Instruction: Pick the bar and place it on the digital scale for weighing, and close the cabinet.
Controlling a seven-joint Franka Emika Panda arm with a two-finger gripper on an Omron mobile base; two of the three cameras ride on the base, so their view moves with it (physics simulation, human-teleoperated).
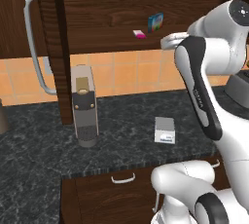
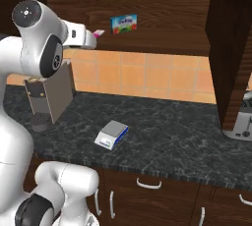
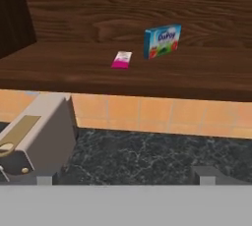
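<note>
Nothing was done yet: the bar (image 3: 121, 59) lay on the open cabinet (image 1: 112, 4) shelf, the digital scale (image 1: 164, 130) stood bare, pincer (image 3: 126, 180) fingers apart.

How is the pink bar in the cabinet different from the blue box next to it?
The bar is pink and white; the blue box is blue with green and red print. The bar lies flat and low; the box stands upright. The bar is smaller than the box. Both sit apart on the same open cabinet shelf.
</note>
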